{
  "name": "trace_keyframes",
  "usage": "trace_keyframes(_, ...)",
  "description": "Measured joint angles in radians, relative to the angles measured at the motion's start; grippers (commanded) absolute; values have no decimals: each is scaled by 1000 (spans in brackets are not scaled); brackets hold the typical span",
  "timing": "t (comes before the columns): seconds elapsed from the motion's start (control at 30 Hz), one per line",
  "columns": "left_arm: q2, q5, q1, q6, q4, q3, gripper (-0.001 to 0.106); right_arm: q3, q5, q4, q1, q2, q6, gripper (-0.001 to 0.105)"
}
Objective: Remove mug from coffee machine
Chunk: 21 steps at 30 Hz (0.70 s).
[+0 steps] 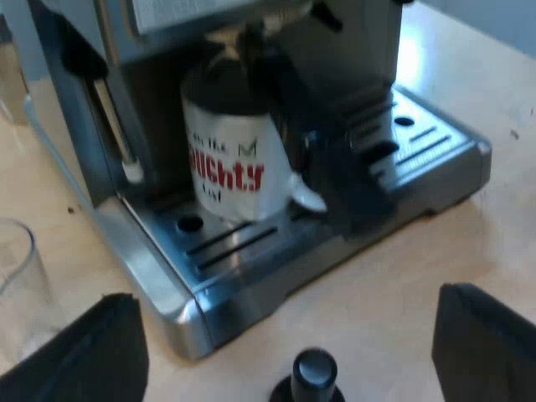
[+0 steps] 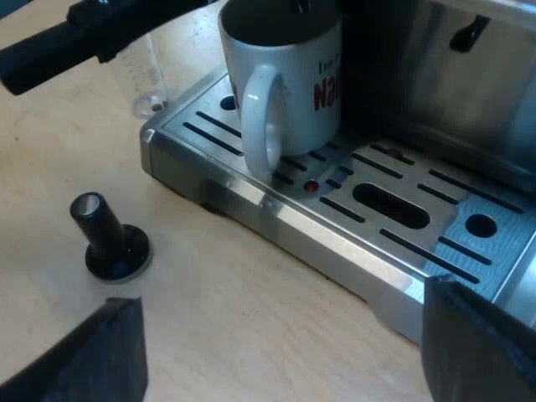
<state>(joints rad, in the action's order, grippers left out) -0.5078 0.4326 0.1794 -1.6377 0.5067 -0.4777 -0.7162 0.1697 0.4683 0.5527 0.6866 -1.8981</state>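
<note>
Left wrist view: white mug (image 1: 230, 167), red lettering, upright on drip tray (image 1: 243, 251) of espresso machine (image 1: 193, 12). Left end effector (image 1: 285, 297): wide, empty, over bench (image 1: 469, 243) above black-knob tamper (image 1: 314, 373). Right end effector (image 2: 280, 297): wide, empty, apart from mug. Measuring glass (image 1: 17, 285) beside tray.

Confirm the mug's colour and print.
White mug with red and dark lettering; clearest in the left wrist view.

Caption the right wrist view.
White mug on the drip tray, black-knobbed tamper on the table, right gripper open.
</note>
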Motion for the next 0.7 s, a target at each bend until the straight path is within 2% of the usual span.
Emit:
trace_keyframes(0.1, 0, 6, 0, 0, -20, 37, 72, 0, -4, -15, 9, 37, 0, 69)
trace_keyframes(0.3, 0, 69, 0, 0, -134, 151, 72, 0, -5, -70, 9, 112, 0, 69)
trace_keyframes(0.57, 0, 71, 0, -17, -273, 262, 72, 3, -5, -141, 9, 193, 0, 69)
trace_keyframes(0.7, 0, 71, 0, -46, -336, 279, 72, 20, -5, -227, 9, 244, 2, 69)
